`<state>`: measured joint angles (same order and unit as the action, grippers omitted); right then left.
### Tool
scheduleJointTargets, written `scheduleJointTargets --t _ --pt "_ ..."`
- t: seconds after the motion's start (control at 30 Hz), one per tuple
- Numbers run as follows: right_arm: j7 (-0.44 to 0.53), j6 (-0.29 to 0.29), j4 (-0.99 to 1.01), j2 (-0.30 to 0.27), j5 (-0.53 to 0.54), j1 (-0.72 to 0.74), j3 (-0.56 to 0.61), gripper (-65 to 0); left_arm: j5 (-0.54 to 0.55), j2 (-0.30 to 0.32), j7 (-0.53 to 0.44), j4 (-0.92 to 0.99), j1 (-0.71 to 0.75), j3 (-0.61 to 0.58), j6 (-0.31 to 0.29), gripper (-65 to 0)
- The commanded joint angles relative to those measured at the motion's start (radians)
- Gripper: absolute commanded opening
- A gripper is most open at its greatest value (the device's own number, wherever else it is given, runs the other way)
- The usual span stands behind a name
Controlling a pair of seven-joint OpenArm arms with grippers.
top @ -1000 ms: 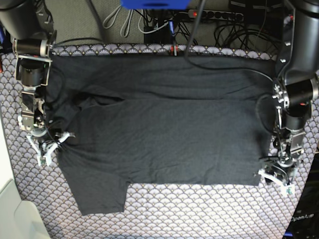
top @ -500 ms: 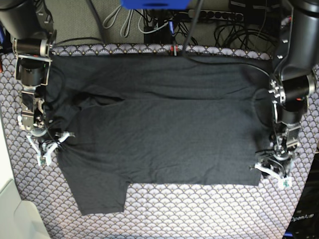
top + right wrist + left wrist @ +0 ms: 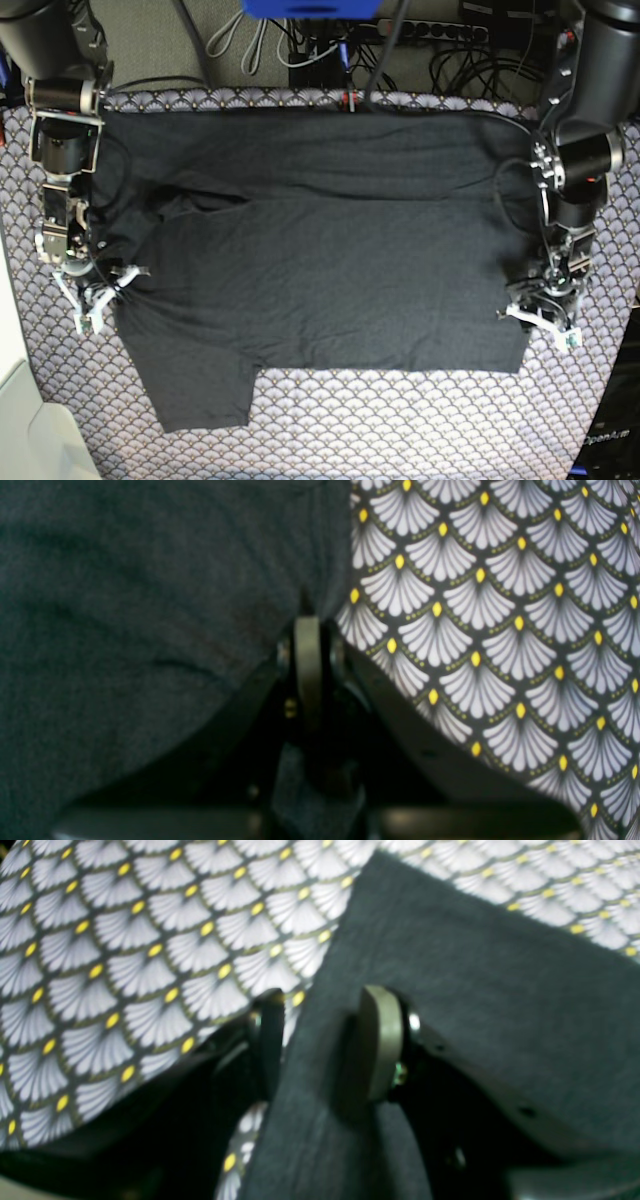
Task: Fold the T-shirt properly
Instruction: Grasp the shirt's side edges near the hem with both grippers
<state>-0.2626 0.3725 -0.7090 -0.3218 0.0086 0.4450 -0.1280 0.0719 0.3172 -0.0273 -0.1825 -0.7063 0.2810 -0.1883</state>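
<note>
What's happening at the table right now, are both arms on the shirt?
A two-armed robot is working on a dark T-shirt spread flat over the scallop-print cloth. The right gripper is shut on the shirt's edge near the sleeve. The left gripper is at the opposite corner with its jaws open astride the fabric edge, not yet clamped. No fold has been made so far.

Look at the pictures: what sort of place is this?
Probably a robotics lab workbench: two robot arms work a dark T-shirt spread on a scallop-print cloth, with a power strip and loose cables behind.
</note>
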Motion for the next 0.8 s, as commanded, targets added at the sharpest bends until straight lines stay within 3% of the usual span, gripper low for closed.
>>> scheduleJointTargets --t 0.0,0.53,0.6,0.7,0.77 --pt "-0.024 0.004 -0.010 -0.013 -0.003 0.015 -0.002 -65.0 0.006 0.013 -0.020 -0.013 -0.029 0.002 -0.004 -40.3" --pt "-0.024 0.004 -0.010 -0.013 -0.003 0.015 0.000 -65.0 0.007 0.003 -0.018 -0.008 0.003 0.002 -0.003 -41.2" --pt "-0.024 0.004 -0.010 -0.015 -0.003 0.016 0.000 -65.0 0.007 0.004 -0.015 -0.008 0.009 0.002 -0.003 -46.3" --pt "-0.024 0.004 -0.010 -0.017 -0.003 0.016 0.000 -65.0 0.001 0.006 -0.012 -0.010 0.018 -0.002 -0.003 -64.3" --pt "-0.024 0.004 -0.010 -0.018 -0.003 0.016 0.001 -65.0 0.004 0.007 -0.012 -0.013 0.024 0.001 -0.003 -63.8"
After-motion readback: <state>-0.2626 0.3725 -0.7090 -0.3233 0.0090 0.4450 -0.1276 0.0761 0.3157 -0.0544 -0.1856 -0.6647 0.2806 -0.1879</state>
